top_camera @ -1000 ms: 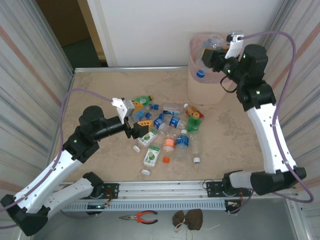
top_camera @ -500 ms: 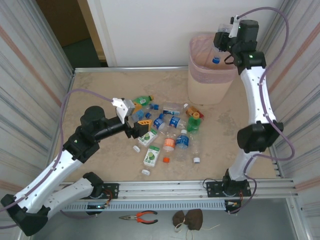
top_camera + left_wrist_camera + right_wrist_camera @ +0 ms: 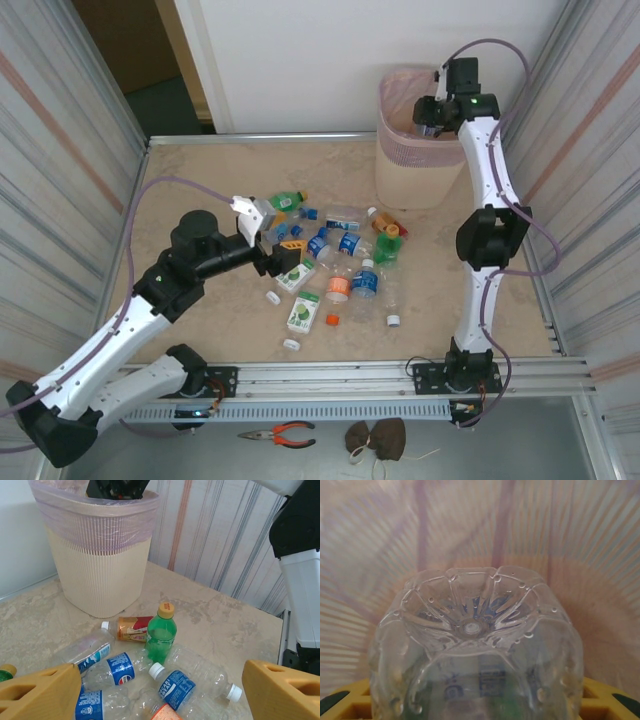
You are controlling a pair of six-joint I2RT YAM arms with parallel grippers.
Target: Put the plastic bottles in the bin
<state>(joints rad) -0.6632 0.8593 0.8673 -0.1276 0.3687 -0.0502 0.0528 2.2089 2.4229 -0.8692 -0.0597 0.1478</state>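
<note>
Several plastic bottles (image 3: 345, 262) lie heaped mid-table. In the left wrist view a green bottle (image 3: 161, 637) stands among clear blue-labelled ones (image 3: 176, 687). My left gripper (image 3: 283, 250) hovers open at the heap's left edge, its yellow fingers (image 3: 40, 695) wide apart with nothing between them. The bin (image 3: 413, 160), beige mesh with a pink liner, stands at the back right. My right gripper (image 3: 430, 113) hangs in the bin's mouth, shut on a clear bottle (image 3: 475, 635), whose base points at the pink-lined bin wall (image 3: 480, 525).
Loose caps (image 3: 272, 297) and two green-labelled cartons (image 3: 303, 312) lie in front of the heap. The right arm (image 3: 490, 235) rises tall along the right side. Corrugated walls (image 3: 60, 170) flank the table. Pliers (image 3: 282, 433) lie below the front rail.
The right arm has straightened up and carried its bottle from above the bin's right rim down into the bin's mouth. The left arm has barely shifted.
</note>
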